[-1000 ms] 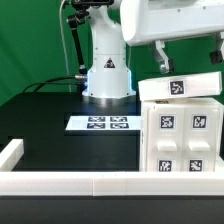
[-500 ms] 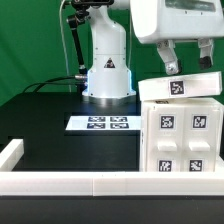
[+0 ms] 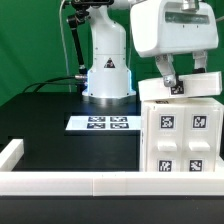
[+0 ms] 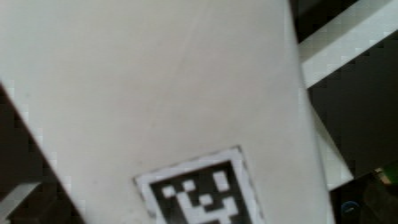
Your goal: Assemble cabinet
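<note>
The gripper (image 3: 183, 78) has come down within the last second and slid toward nine o'clock. A second ago it hung higher, out near the frame's three o'clock edge. Now it sits right over the white block (image 3: 200, 88) that lies across the top of the cabinet (image 3: 180, 138). Its jaws stand apart and unclenched, with nothing held between them. One finger reaches down in front of the block's tag, which showed plainly half a second ago and is now partly covered. Whether the fingertips already touch the block is hard to say from the exterior view. They look at least very close.

The wrist view agrees: the block (image 4: 160, 90) fills nearly the whole picture, with one tag (image 4: 205, 192) large and near, so the camera is close above it.

The cabinet stands at about four o'clock in the exterior view, against the white rail (image 3: 70, 183) that borders the black table (image 3: 50, 140). Its tagged face is turned to the camera. Neither it nor the block on top has shifted over the last second.

At nine o'clock from the cabinet the marker board (image 3: 102, 123) lies flat, and the arm's base (image 3: 108, 78) rises behind it toward twelve.

The descent suggests the approach is nearly over and a grasp of the block comes next. The jaws would still have to settle around it and close.
</note>
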`<state>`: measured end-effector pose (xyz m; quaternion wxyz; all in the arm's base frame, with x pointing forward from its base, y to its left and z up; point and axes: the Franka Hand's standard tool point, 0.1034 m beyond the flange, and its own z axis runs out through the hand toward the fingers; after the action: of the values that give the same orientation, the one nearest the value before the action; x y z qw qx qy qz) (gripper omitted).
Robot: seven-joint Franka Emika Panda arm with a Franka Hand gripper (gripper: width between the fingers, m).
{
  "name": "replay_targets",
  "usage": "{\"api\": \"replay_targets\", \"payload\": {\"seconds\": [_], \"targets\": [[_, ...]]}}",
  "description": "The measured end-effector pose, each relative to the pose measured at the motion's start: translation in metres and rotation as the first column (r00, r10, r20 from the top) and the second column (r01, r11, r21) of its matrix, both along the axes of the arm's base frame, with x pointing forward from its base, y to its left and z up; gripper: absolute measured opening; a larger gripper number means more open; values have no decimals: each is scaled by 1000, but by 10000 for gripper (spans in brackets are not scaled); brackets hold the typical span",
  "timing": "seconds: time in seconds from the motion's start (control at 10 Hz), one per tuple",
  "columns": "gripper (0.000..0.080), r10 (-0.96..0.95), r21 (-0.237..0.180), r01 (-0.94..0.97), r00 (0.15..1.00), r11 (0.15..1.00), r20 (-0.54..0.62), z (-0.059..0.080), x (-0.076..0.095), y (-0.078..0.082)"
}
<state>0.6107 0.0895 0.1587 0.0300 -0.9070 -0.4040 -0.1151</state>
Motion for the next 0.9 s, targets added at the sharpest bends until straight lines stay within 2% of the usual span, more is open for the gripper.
{"api": "replay_targets", "payload": {"seconds": [0.1,0.3,0.8,0.9], "targets": [[797,-4,0,4,1000,1000,-2,-1,0,-1],[554,-7,0,7,1000,1000,-2,-1,0,-3],[557,-58,8,58,998,998,-9,-1,1,-7],[557,-194,34,194,981,980,-26,-1,1,-8]]}}
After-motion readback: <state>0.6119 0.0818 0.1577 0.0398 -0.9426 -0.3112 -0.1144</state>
